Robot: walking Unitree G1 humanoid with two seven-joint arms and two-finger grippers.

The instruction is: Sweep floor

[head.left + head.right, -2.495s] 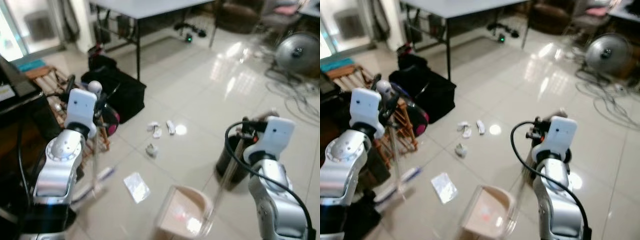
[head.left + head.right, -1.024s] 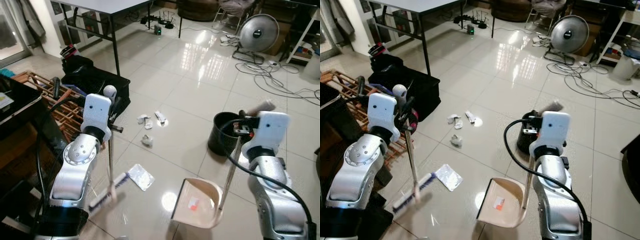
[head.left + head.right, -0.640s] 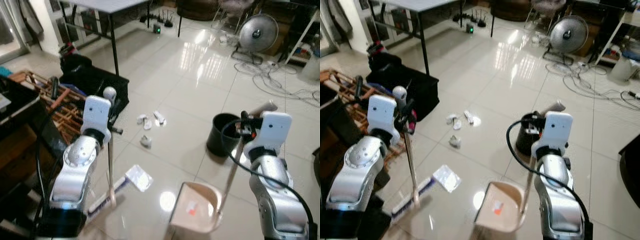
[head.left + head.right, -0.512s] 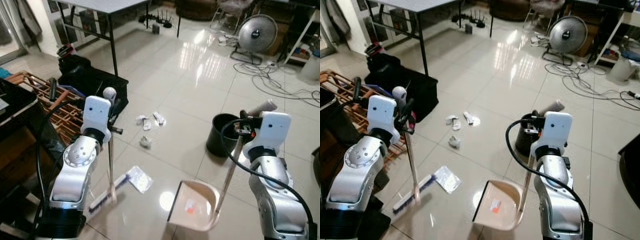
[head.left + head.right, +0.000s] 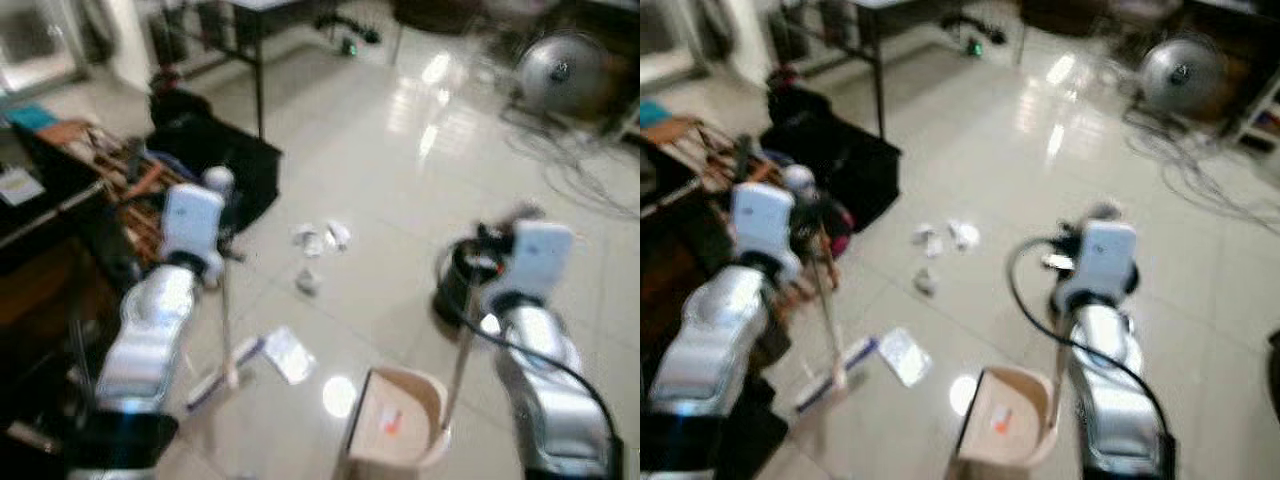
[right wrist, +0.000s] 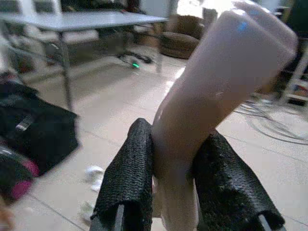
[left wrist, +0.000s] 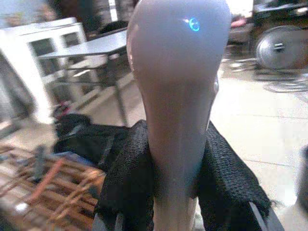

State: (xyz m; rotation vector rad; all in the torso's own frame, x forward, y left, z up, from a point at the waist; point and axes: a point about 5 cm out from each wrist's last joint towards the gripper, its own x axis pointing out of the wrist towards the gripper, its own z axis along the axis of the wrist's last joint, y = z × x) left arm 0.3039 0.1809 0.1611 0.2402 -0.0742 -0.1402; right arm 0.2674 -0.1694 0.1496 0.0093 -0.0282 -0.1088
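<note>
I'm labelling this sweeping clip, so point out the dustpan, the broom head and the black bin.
dustpan [image 5: 392, 425], left eye view, its pan.
broom head [image 5: 222, 375], left eye view, bristle end.
black bin [image 5: 452, 290], left eye view, side wall.

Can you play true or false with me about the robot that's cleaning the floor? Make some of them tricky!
1. The left gripper is shut on the broom handle. True.
2. The right gripper holds a cup. False: it is shut on the dustpan handle.
3. The dustpan sits on the floor in front of the robot. True.
4. The black bin stands on the table. False: it stands on the floor by the right arm.
5. Small white scraps lie on the tiles ahead. True.
6. The flat wrapper is inside the dustpan. False: it lies on the floor near the broom head.
</note>
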